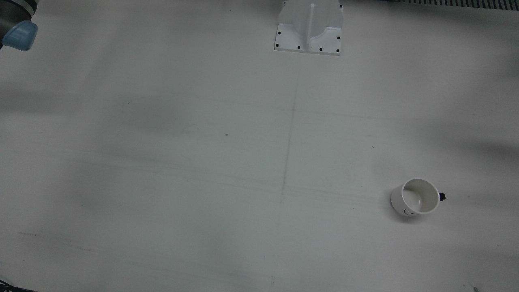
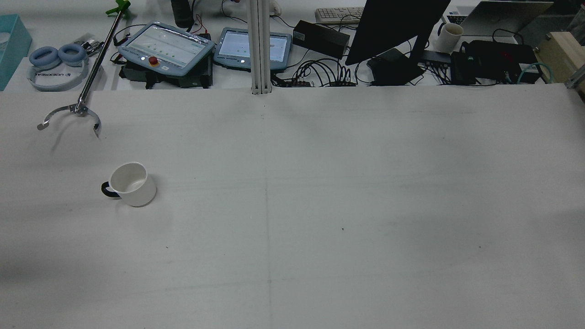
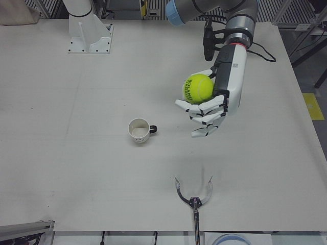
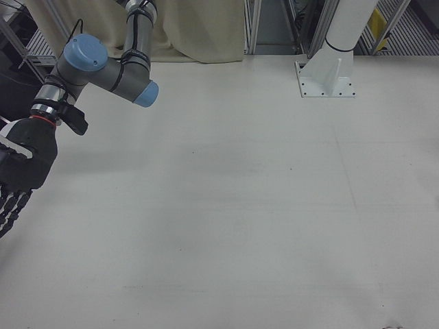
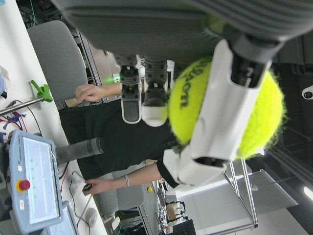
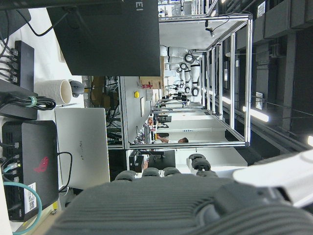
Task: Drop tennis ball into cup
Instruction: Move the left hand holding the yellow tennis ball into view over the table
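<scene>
Tennis ball (image 3: 199, 88) gripped in left hand (image 3: 209, 109) beside the empty upright cup (image 3: 139, 130), not yet above it; drop outstanding; right hand (image 4: 17, 171) hanging idle, fingers extended.

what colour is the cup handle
Black, on a white cup. The handle shows best in the rear view.

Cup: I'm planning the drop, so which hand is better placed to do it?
Left. The left hand holds the ball near the cup; the right hand hangs at the far edge.
</scene>
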{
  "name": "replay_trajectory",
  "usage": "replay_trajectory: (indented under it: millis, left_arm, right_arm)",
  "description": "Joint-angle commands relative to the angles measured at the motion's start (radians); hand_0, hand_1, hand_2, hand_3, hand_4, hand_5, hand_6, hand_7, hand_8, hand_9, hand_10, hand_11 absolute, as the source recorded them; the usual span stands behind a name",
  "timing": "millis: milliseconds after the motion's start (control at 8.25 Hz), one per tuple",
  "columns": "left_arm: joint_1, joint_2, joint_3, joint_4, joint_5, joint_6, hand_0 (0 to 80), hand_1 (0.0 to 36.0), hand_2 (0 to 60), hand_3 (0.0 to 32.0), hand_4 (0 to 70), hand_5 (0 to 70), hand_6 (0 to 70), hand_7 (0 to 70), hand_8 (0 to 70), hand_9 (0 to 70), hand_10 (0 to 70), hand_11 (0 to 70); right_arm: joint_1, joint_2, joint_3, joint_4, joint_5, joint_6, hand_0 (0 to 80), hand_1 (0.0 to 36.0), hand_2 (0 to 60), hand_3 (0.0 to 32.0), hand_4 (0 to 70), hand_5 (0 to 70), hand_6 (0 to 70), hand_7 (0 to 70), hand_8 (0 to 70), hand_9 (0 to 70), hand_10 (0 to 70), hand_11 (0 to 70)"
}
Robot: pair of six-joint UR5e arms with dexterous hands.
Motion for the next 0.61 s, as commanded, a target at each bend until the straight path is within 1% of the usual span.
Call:
replay_trajectory:
  millis: [0,121,242,364,485]
  left_arm:
    - [0.140,-0.033,-0.024,0.029,-0.007,0.003,80.0,36.0,55.7,0.0,55.4,27.4,70.0,70.0,55.5,70.0,15.6,25.2]
    - [0.177,-0.036,-0.019,0.030,-0.011,0.006,80.0,36.0,52.3,0.0,55.0,23.5,70.0,70.0,54.6,70.0,15.5,24.9]
    - [0.215,-0.045,-0.012,0.035,-0.016,0.009,80.0,36.0,51.7,0.0,54.6,25.0,70.0,70.0,55.4,70.0,15.8,25.4]
    - [0.246,-0.047,-0.004,0.036,-0.030,0.011,80.0,36.0,51.4,0.0,53.3,24.8,70.0,70.0,55.4,70.0,16.1,25.7]
    - [0.284,-0.046,-0.003,0.036,-0.048,0.012,80.0,35.7,46.8,0.0,51.9,22.0,70.0,70.0,54.1,70.0,15.7,25.0]
  right_arm:
    - [0.000,0.000,-0.002,0.000,0.000,0.000,0.0,0.0,0.0,0.0,0.0,0.0,0.0,0.0,0.0,0.0,0.0,0.0]
    - [0.000,0.000,0.000,0.000,0.000,0.000,0.0,0.0,0.0,0.0,0.0,0.0,0.0,0.0,0.0,0.0,0.0,0.0]
    - [0.000,0.000,-0.002,0.000,0.000,0.000,0.0,0.0,0.0,0.0,0.0,0.0,0.0,0.0,0.0,0.0,0.0,0.0]
    - [0.000,0.000,-0.002,0.000,0.000,0.000,0.0,0.0,0.0,0.0,0.0,0.0,0.0,0.0,0.0,0.0,0.0,0.0]
    - [0.000,0.000,-0.002,0.000,0.000,0.000,0.0,0.0,0.0,0.0,0.0,0.0,0.0,0.0,0.0,0.0,0.0,0.0]
